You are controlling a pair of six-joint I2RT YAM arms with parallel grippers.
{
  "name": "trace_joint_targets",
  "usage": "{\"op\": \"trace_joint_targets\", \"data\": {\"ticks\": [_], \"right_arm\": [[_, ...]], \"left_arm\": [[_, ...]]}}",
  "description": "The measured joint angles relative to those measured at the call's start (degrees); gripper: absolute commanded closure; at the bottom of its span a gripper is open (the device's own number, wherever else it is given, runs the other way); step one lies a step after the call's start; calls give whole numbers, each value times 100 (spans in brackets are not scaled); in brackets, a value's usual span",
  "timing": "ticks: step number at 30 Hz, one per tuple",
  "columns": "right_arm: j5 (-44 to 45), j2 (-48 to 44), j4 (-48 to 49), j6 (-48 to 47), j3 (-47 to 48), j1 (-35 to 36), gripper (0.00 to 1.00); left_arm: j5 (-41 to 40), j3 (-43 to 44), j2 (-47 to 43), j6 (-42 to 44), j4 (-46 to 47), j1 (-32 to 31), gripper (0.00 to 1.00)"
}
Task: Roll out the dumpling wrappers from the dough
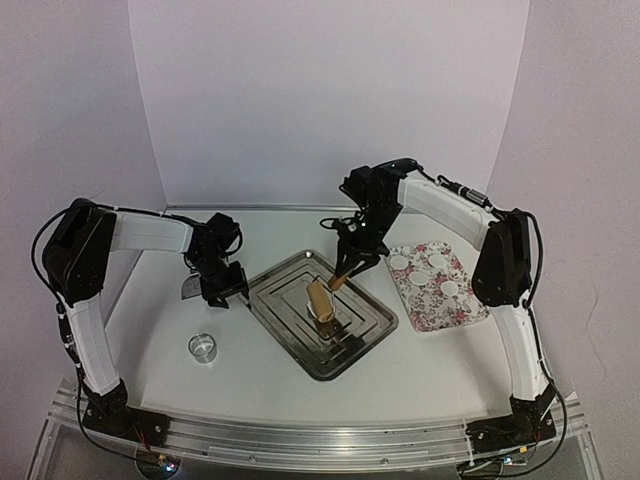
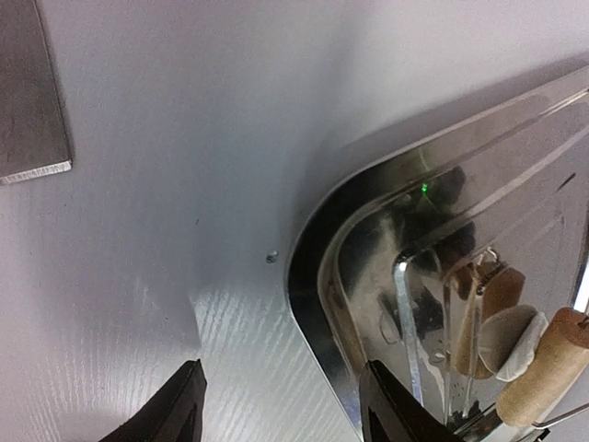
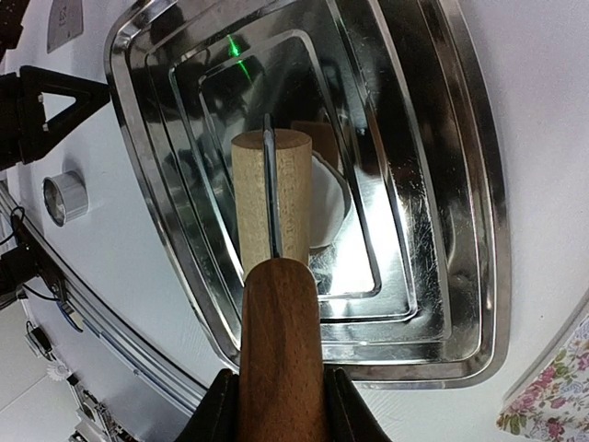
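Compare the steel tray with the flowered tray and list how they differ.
Finish: the steel tray is bare mirror metal; the flowered tray is white with pink blossoms.
Size: the steel tray looks larger than the flowered tray.
Load: the steel tray carries a wooden roller over one piece of dough; the flowered tray holds four round wrappers.
Both are rounded rectangles lying flat on the table, set askew.

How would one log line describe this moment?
right gripper: holds roller | roller: over dough in tray | left gripper: open
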Motion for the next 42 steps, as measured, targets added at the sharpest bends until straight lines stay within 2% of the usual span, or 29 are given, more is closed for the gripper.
{"op": "trace_joint_targets", "data": {"ticks": [8, 18, 22, 42], "right_arm": [[26, 111, 12, 155, -40, -15, 100], [-335, 150, 179, 469, -225, -114, 100], [-553, 161, 218, 623, -328, -159, 100], [-1166, 299, 452, 804, -541, -394, 100]], "left_arm": [[59, 158, 323, 162, 54, 26, 66], [211, 410, 574, 277, 242, 37, 91], [220, 547, 667, 200, 430, 118, 98], [100, 919, 874, 619, 241, 151, 100]]}}
